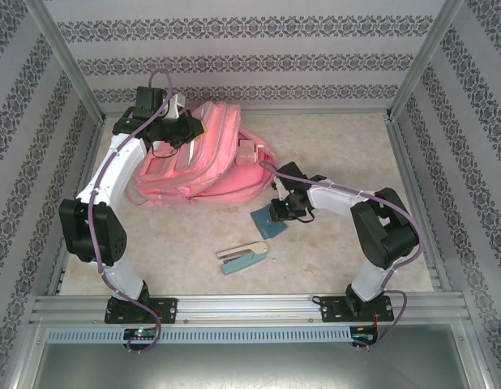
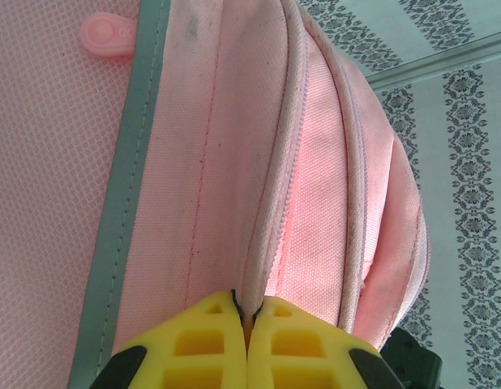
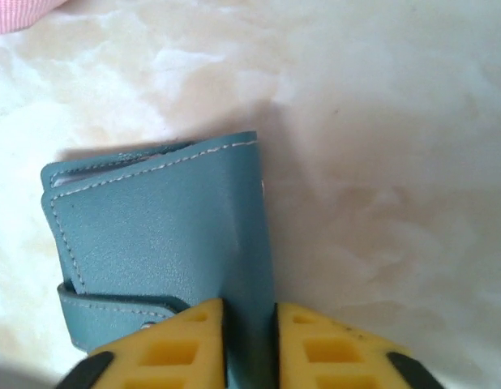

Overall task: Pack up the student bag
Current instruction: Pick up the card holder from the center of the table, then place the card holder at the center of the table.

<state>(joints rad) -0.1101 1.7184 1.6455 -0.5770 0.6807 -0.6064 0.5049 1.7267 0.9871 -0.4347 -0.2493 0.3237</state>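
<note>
Currently large pink fabric backpack (image 1: 206,158) slumped at 11 o'clock on tabletop (image 1: 331,154); likely soft, floppy, best gripped at zipper seam (image 2: 271,203). Left claw (image 2: 246,312) pinched together on that seam; right claw (image 3: 249,312) closing on teal leather wallet (image 3: 153,235).

Top: high rear, downward; left wrist close, shares student bag (image 1: 210,162); right likely tableward.

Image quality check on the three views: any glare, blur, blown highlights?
Top external: even diffuse light, faint soft shadows on the table, slightly soft overall. Left wrist: student bag weave sharp, reddish glow along the zip, yellow fingers at the bottom edge slightly softer. Right wrist: teal wallet stitching crisp, table washed out toward the left.
</note>
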